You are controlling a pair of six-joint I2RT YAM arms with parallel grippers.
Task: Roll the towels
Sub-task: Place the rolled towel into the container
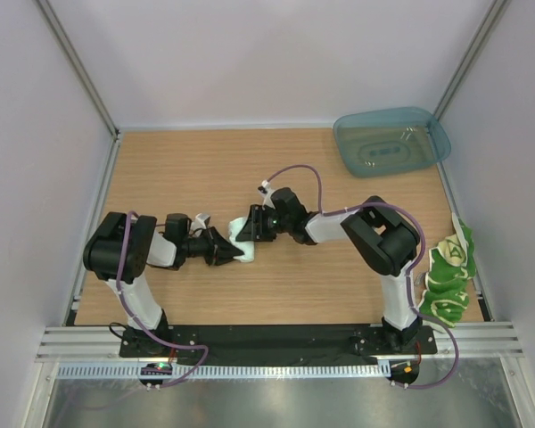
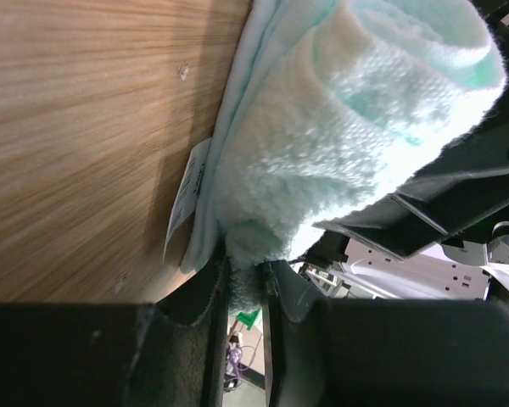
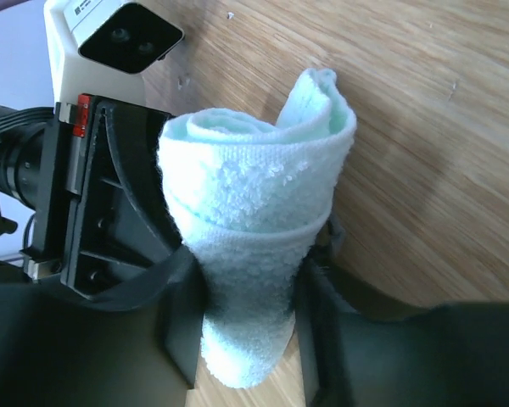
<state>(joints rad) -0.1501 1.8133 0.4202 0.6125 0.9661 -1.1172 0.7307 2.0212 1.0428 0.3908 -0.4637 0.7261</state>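
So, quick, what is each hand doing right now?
Left hand: closed, pinching a bit of the mint towel.
Right hand: closing on the same towel, which is rolled up.

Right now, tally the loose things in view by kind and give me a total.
Towels: 2, a rolled mint-white towel at mid-table and a yellow-and-green towel at the right edge.
Trays: 1, a teal tray at the far right corner.
Total: 3.

I recorded a translucent teal plastic tray resting at the far right corner of the wooden table.
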